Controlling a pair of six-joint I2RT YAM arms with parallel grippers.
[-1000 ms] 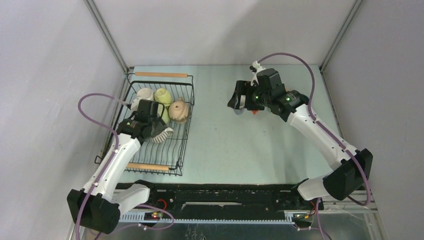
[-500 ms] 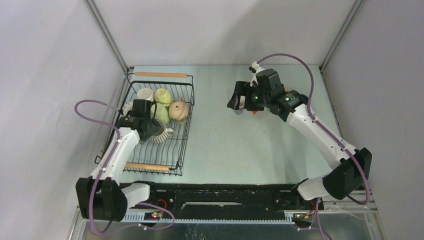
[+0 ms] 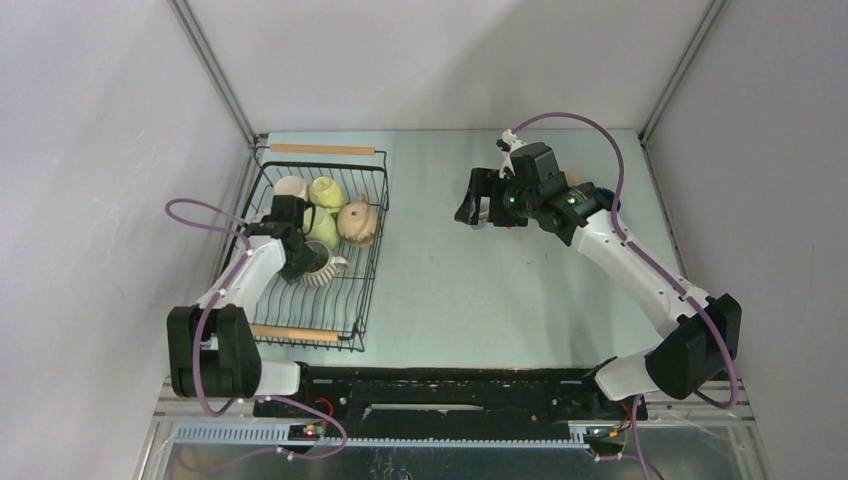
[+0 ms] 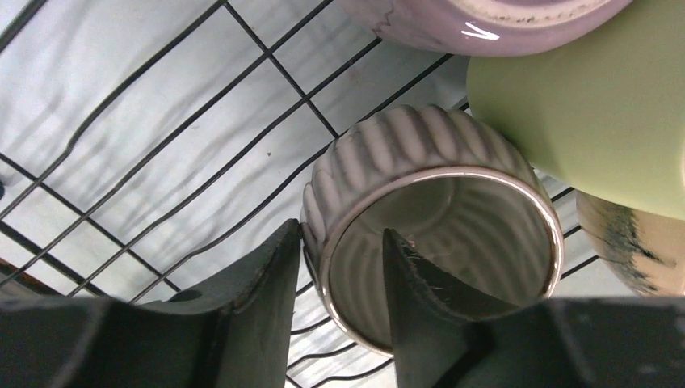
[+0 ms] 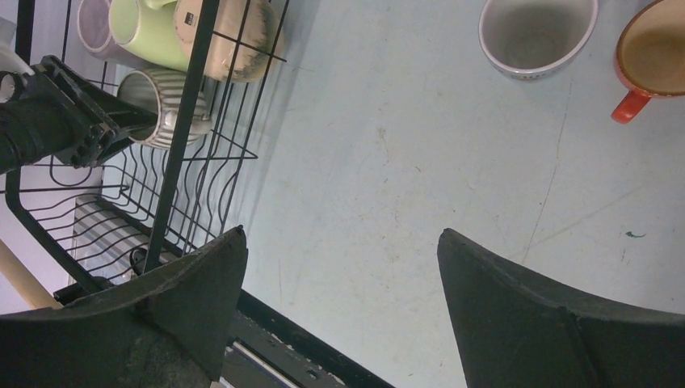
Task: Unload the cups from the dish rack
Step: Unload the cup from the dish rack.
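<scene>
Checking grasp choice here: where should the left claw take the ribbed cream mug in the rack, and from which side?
Probably by the rim wall, coming at the open mouth: the ribbed mug lies on its side, mouth facing the left claw, so one finger fits inside, one outside.

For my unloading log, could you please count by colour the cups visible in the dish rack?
White cup: 1
Yellow-green cups: 2
Tan cup: 1
Ribbed cream cup: 1
Pink-purple cup: 1
Total visible in the dish rack: 6
</scene>
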